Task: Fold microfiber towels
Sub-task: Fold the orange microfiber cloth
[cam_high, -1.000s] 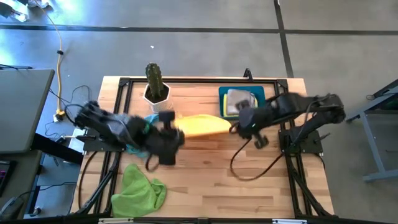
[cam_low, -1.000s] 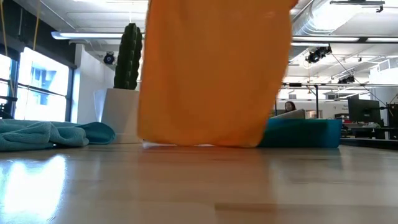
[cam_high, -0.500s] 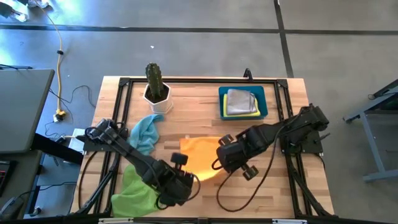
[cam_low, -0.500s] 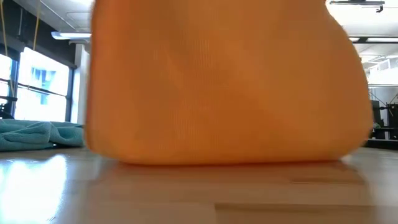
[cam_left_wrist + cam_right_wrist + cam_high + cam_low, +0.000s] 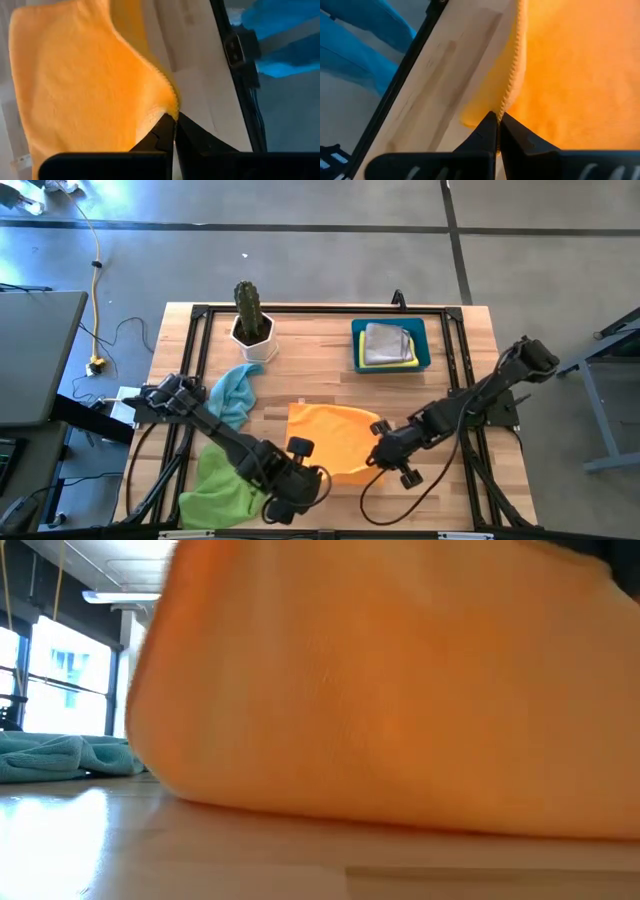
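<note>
The wooden counter [image 5: 330, 350] carries everything, with both dark arms reaching toward its near edge. Spread across its middle lies the orange towel [image 5: 325, 435], the piece being handled; in the low view it fills nearly the whole picture, its lower edge touching the wood. A lime green towel [image 5: 220, 485] sits crumpled at the near left corner, partly under the left arm, and a light blue towel [image 5: 235, 390] lies bunched beside it, farther back. At the far right stands a blue bin [image 5: 425, 345] holding a grey towel [image 5: 385, 342] on top of a yellow towel [image 5: 365, 363], seemingly folded, though the overhead view is too coarse to be sure. A potted cactus [image 5: 250, 315] stands at the far left. The left end effector [image 5: 174, 122] has its fingers pressed together, pinching a near corner of the orange towel. The right end effector [image 5: 498, 122] is likewise pinched tight on the towel's stitched edge at the opposite near corner.
</note>
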